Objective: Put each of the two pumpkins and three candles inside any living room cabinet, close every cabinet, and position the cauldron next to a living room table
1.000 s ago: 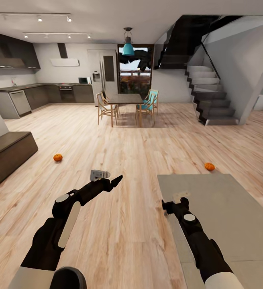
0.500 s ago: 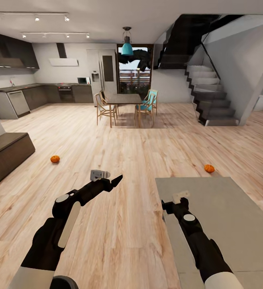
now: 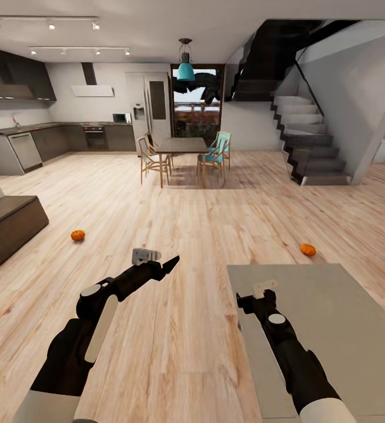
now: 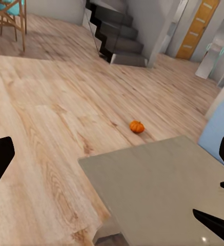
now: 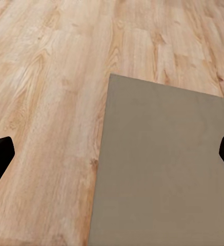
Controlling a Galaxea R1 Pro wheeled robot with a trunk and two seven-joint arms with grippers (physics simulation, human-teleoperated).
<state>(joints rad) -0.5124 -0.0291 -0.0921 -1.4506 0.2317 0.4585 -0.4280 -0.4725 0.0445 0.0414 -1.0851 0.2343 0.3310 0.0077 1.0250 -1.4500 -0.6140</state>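
cabinet [image 3: 7, 226] far left, looks shut | pumpkin [image 3: 77, 235] on floor near it | left gripper [image 3: 170, 265] jaws spread, empty, carried in transit pose | right gripper [image 3: 257, 301] jaws wide, empty, over table [image 3: 333, 317] | second pumpkin [image 3: 308, 249] just beyond table | wood floor, kitchen and stairs behind

arms [image 3: 86, 335]: matte black | grey joint discs | white upper sleeves
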